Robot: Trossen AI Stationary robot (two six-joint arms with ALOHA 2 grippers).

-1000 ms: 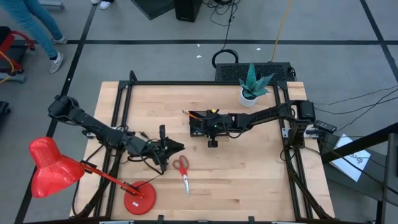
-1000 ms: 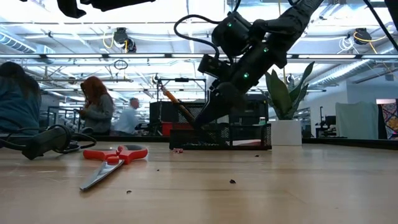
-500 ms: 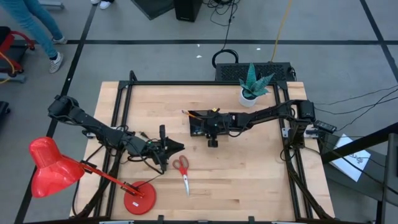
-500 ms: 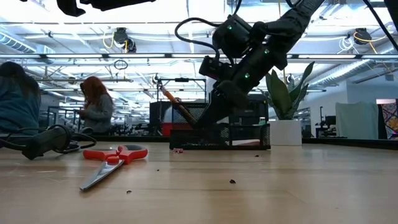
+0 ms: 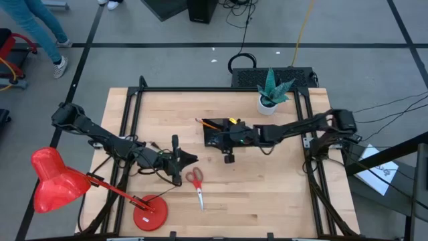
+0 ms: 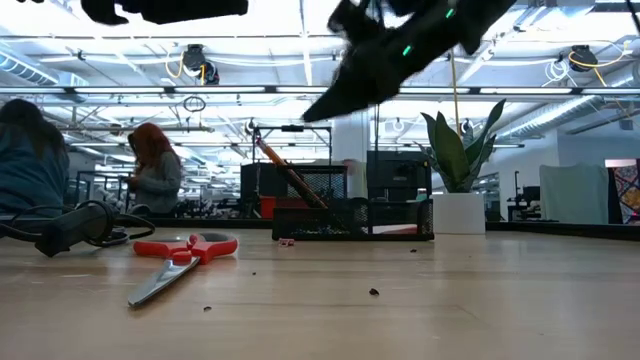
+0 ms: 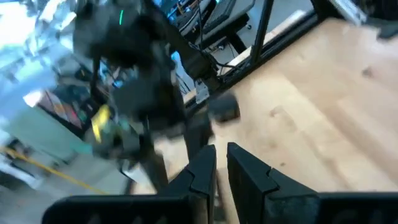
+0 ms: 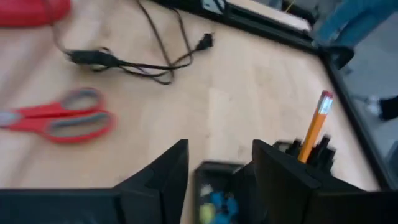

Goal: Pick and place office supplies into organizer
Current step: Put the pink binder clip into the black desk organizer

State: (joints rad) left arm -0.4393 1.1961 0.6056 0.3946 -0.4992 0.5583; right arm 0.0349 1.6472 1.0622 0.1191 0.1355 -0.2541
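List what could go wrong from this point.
1. The right gripper, open and empty, hangs just above the organizer; a low move could clip the upright pencil or shove the tray.
2. The scissors lie on the table close to the left gripper and the lamp's cable; either arm reaching for them could snag the cable or crowd the other.

The small black rectangular organizer tray [image 5: 221, 136] sits mid-table, an orange pencil [image 8: 314, 127] standing inside. The red-handled steel scissors [image 5: 196, 183] lie nearer the front edge, left of it. The white plant pot [image 5: 268, 104] stands behind, to the right.
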